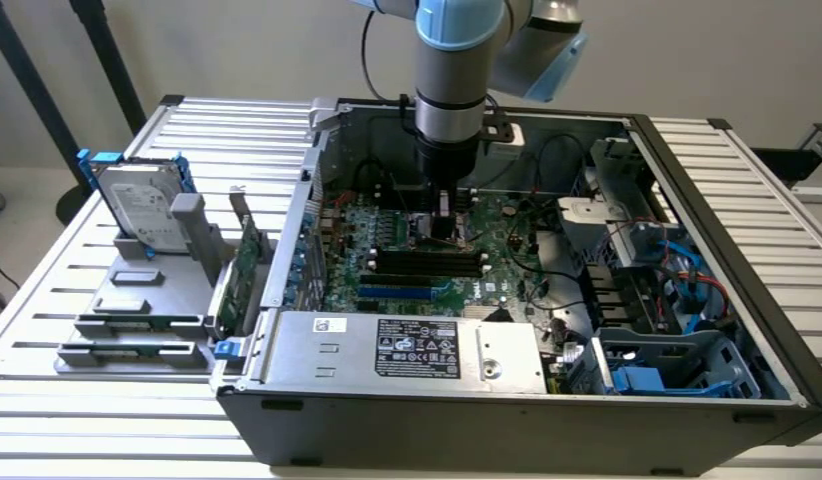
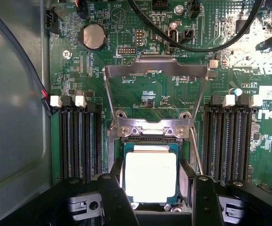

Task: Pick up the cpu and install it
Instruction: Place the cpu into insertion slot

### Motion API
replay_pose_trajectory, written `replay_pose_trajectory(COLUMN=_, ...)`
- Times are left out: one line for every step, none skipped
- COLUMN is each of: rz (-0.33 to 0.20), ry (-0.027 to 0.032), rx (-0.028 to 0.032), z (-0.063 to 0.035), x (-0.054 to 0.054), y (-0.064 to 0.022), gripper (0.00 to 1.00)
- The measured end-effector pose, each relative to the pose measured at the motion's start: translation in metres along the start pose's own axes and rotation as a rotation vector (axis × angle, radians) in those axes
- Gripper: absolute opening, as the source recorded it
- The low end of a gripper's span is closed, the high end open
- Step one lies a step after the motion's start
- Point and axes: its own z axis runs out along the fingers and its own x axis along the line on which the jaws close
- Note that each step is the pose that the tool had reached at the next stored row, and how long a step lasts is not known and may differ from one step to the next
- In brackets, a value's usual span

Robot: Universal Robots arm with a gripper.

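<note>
The gripper is closed on the cpu, its fingers pressing two opposite edges. The chip is level at the socket in mid-motherboard, between the two banks of memory slots, with the hinged load plate swung open beyond it. It is likely light, stiff and slick-topped, with a delicate underside, so the thin rim is the place to hold. Being square, it has no long axis; the lid faces up and its edges run parallel to the socket's.

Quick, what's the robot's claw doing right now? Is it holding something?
Gripper: closed on the cpu, gripping two opposite edges, at the socket.
</note>
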Motion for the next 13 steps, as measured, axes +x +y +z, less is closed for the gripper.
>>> replay_pose_trajectory(rz=0.000, ry=-0.0001, rx=0.0000, z=0.0000, x=0.0000, y=0.0001, gripper=0.55)
replay_pose_trajectory(rz=0.000, ry=-0.0001, rx=0.0001, z=0.0001, x=0.0000, y=0.0001, gripper=0.55)
replay_pose_trajectory(rz=0.000, ry=-0.0001, rx=0.0001, z=0.0002, x=0.0000, y=0.0002, gripper=0.55)
replay_pose_trajectory(rz=0.000, ry=0.0000, rx=0.0001, z=0.0002, x=0.0000, y=0.0003, gripper=0.55)
replay_pose_trajectory(rz=0.000, ry=0.0000, rx=0.0001, z=0.0003, x=0.0000, y=0.0006, gripper=0.55)
replay_pose_trajectory(rz=0.000, ry=-0.0001, rx=0.0000, z=0.0004, x=0.0001, y=0.0007, gripper=0.55)
replay_pose_trajectory(rz=0.000, ry=-0.0001, rx=0.0000, z=0.0005, x=0.0001, y=0.0008, gripper=0.55)
replay_pose_trajectory(rz=0.000, ry=-0.0001, rx=0.0000, z=0.0006, x=0.0001, y=0.0009, gripper=0.55)
replay_pose_trajectory(rz=0.000, ry=0.0000, rx=0.0000, z=0.0007, x=0.0002, y=0.0009, gripper=0.55)
replay_pose_trajectory(rz=0.000, ry=0.0000, rx=-0.0001, z=0.0008, x=0.0002, y=0.0010, gripper=0.55)
replay_pose_trajectory(rz=0.000, ry=0.0000, rx=0.0000, z=0.0009, x=0.0002, y=0.0010, gripper=0.55)
replay_pose_trajectory(rz=0.000, ry=0.0000, rx=0.0000, z=0.0011, x=0.0002, y=0.0010, gripper=0.55)
replay_pose_trajectory(rz=0.000, ry=-0.0001, rx=0.0001, z=0.0012, x=0.0001, y=0.0010, gripper=0.55)
